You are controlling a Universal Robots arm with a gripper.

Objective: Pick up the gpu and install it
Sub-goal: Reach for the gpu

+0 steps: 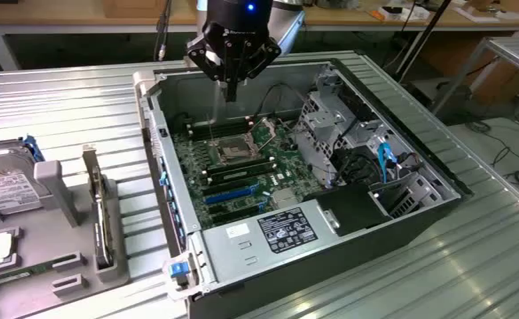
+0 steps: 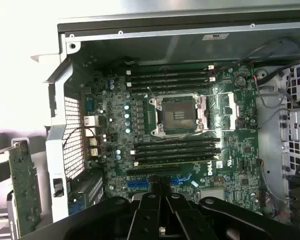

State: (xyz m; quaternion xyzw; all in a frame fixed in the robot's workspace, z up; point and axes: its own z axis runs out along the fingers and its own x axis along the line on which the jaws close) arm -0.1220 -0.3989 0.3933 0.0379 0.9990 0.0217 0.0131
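The gpu [image 1: 102, 219] stands on edge in a grey holder [image 1: 64, 252] on the table, at the exterior view's left. It is a thin green card with a silver bracket [image 1: 89, 163] at its far end. In the wrist view the gpu [image 2: 24, 192] shows its green board side beside the case. My gripper [image 1: 230, 90] hangs over the far end of the open computer case [image 1: 268, 266], above the motherboard [image 1: 241, 166] and well away from the card. Its fingers are together and hold nothing. In the wrist view the gripper [image 2: 160, 197] points down over the motherboard.
A silver hard drive [image 1: 2, 186] with a white label and a green memory stick [image 1: 20, 272] lie in the holder beside the card. Inside the case are the CPU socket [image 2: 179, 114], memory slots, a drive cage [image 1: 330, 126] and cables. The ribbed metal table [image 1: 64, 113] surrounds the case.
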